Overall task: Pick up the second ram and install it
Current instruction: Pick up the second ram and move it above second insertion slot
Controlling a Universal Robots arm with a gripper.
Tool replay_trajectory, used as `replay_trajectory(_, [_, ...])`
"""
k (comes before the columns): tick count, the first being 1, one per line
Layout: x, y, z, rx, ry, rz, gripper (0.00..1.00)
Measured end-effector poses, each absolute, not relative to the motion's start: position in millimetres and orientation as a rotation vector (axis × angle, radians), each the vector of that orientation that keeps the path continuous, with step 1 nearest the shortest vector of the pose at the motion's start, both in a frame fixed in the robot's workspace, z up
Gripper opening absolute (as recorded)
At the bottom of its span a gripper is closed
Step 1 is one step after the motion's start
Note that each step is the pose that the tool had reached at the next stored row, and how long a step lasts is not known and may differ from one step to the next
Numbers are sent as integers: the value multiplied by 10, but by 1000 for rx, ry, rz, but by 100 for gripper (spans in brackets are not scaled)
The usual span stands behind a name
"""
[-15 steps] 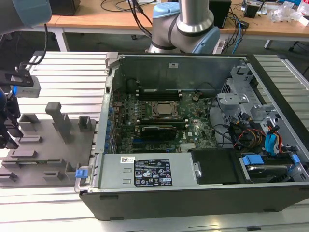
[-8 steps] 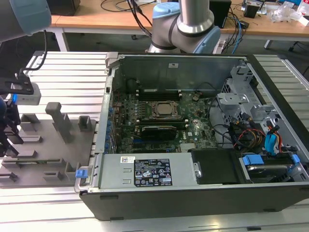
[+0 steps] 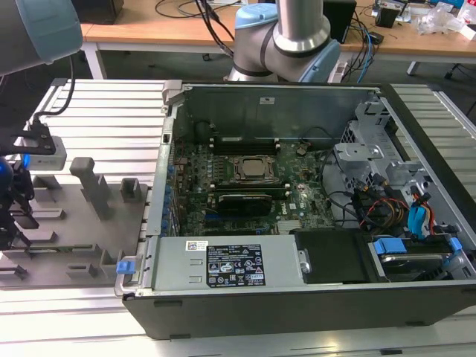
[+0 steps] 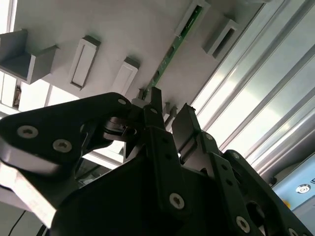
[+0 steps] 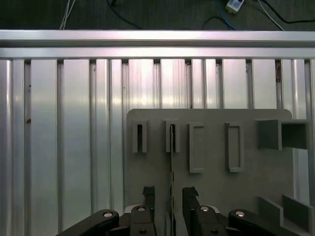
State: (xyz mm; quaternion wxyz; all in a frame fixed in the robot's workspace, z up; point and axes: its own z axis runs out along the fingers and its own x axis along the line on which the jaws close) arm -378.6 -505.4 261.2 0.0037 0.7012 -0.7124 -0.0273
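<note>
One thin green stick, the second ram [image 5: 172, 167], stands on edge on the gray holder plate [image 5: 216, 191]. Its far end is tucked into a small slotted block [image 5: 176, 145] and its near end runs in between the fingers [image 5: 149, 192] of my tool [image 5: 170, 192]. In the first wrist view I get the board edge-on, a dark line sitting in the middle of the gap. In the second wrist view it shows a strip of green slanting away from the fingertips.

The tool is spread, one finger on each flat side of the board. A sliver of plate shows between each finger and the stick, so I judge it is gripping nothing yet. The ram's long axis runs straight away from the wrist, along the gap and not across it, so the fingers face its two broad sides. I can make out no sideways offset.

Other slotted blocks [image 5: 139, 137] stand just beside the ram's block on the same plate. The plate lies on the ribbed aluminium bench [image 5: 74, 147]. In the exterior view it sits to the exterior view's left of the open computer case [image 3: 312, 297], well apart from the motherboard [image 3: 305, 197], where the processor [image 3: 253, 168] sits near long black slots [image 3: 245, 146]
</note>
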Motion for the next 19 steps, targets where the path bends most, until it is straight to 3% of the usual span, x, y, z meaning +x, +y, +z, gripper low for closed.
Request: replay_trajectory(19, [-3678, -5054, 2314, 2197, -2232, -85, 36])
